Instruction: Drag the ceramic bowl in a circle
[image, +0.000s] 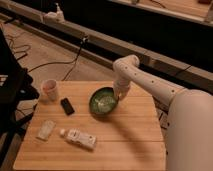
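The ceramic bowl, dark green with a lighter speckled inside, sits on the wooden table a little right of its middle, toward the far edge. My gripper reaches down from the white arm to the bowl's right rim and touches it there. The small pale pinkish cup stands at the table's far left, apart from the bowl.
A small black object lies left of the bowl. A clear wrapped item and a white bottle lie near the front left. A dark chair stands left of the table. Cables run across the floor behind.
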